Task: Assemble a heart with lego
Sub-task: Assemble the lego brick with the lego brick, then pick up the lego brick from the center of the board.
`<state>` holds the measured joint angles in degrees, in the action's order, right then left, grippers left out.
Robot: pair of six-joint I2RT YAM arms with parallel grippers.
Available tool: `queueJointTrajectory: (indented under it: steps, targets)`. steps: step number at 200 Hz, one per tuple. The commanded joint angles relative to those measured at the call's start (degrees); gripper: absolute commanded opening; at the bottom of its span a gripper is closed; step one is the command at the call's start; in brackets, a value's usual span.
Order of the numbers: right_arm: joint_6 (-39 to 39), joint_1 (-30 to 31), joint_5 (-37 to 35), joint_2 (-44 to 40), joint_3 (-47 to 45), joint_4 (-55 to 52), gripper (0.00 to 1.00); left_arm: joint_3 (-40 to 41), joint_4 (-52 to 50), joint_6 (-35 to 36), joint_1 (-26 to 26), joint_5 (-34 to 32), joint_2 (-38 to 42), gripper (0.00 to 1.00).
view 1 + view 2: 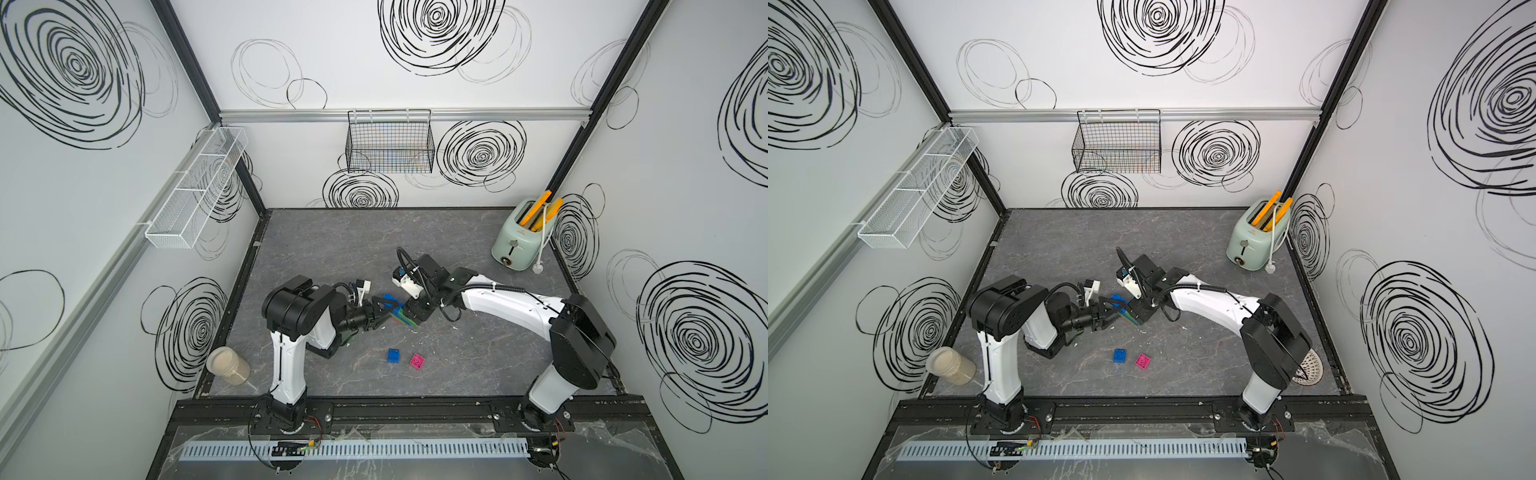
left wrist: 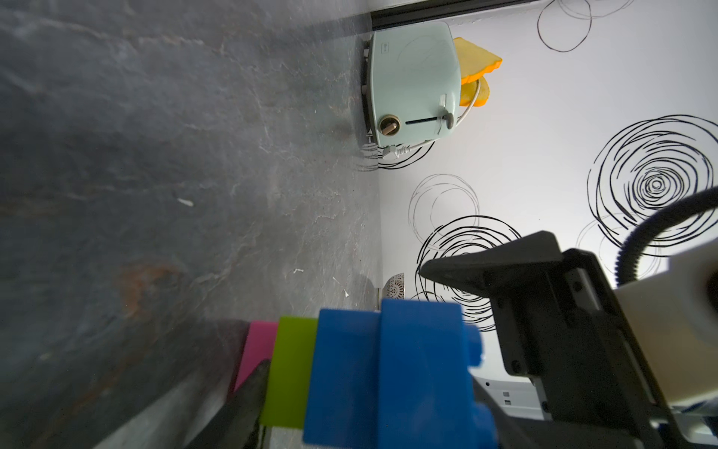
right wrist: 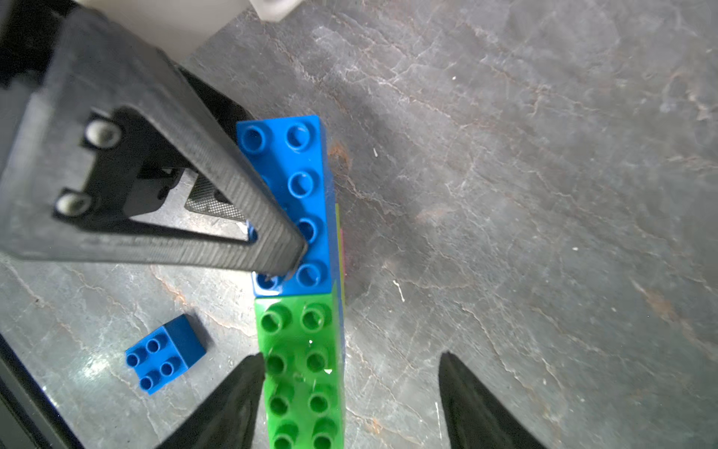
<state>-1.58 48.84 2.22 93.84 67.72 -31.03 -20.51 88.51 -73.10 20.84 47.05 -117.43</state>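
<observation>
White-shelled arms (image 1: pixel 511 309), black joints (image 1: pixel 291 309), ribbed black cables (image 1: pixel 473 286).

White swirl-marked walls (image 1: pixel 353 54), grey marbled tabletop (image 1: pixel 332 245), mint toaster (image 1: pixel 515 245), black wire basket (image 1: pixel 390 149)

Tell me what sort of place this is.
Probably a robot lab test cell, not a real kitchen: left arm and right arm bolted to a rail, white walls printed with scribbled spirals in a metal frame, and staged props like the toaster and wire basket.
</observation>
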Motion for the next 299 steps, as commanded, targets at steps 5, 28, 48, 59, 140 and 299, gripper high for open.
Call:
queueJointTrajectory:
  steps: [5,28,48,59,140,299]
  targets:
    - [1.5,4.2,0.1,-4.5,-1.3,-0.1,0.74,2.2,-2.9,0.9,-2.0,-3.9,-1.0,0.61]
    - [3.4,9.5,0.4,-4.4,-3.3,-0.1,0.74,2.9,-2.3,0.8,-3.4,-5.4,-0.6,0.61]
    - [3.4,15.5,-0.2,-5.0,-5.9,2.7,0.73,3.0,-2.3,0.6,-4.7,-5.5,-0.4,0.61]
    - [3.4,17.6,0.5,-4.9,-7.3,3.9,0.73,3.1,-2.4,0.6,-5.5,-5.3,-0.4,0.61]
    - [-2.1,20.2,0.4,1.2,-9.4,7.4,0.72,3.6,-2.5,0.9,-7.8,-4.0,0.7,0.61]
    - [-5.5,18.2,1.7,8.2,-7.1,8.9,0.38,3.4,-2.6,1.0,-7.7,-3.4,0.5,0.61]
